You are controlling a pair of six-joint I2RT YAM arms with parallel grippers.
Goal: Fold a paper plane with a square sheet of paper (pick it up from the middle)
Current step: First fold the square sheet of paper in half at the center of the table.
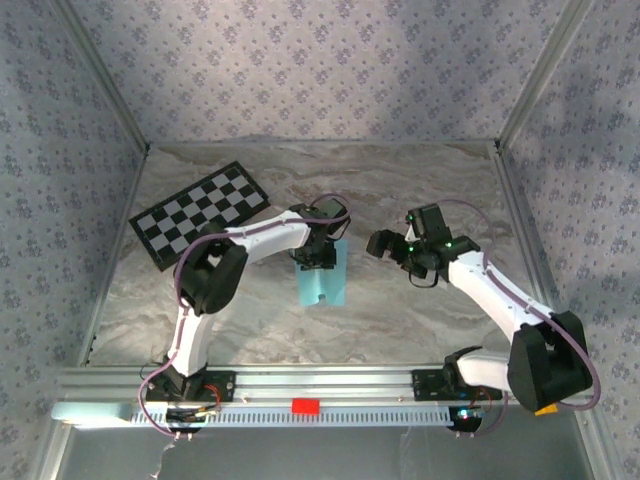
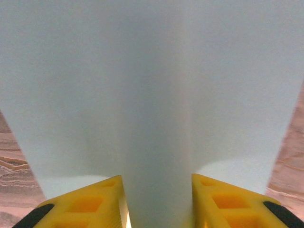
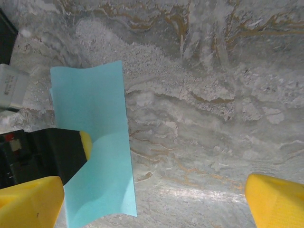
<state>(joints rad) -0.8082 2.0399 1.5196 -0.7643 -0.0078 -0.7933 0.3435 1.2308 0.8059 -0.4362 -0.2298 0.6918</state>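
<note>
Sky-blue square sheet of paper (image 1: 322,282) lies mid-way across the marble surface (image 1: 420,180), its middle humped into a raised ridge. Left jaws stand partly closed, their yellow fingers (image 2: 90,204) pressing both sides of that ridge. Right jaws gape fully wide, holding nothing, above bare surface beside the sheet.

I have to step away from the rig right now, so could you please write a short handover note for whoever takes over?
Left gripper: its fingers pinch a raised ridge along the middle of the square sheet of paper.
Right gripper: open, holding nothing, above the table to the right of the sheet.
Sheet: mid-table under the left gripper, bowed up at the pinch.
Done: the grasp at the middle.
Left: every fold; no paper plane yet.
</note>
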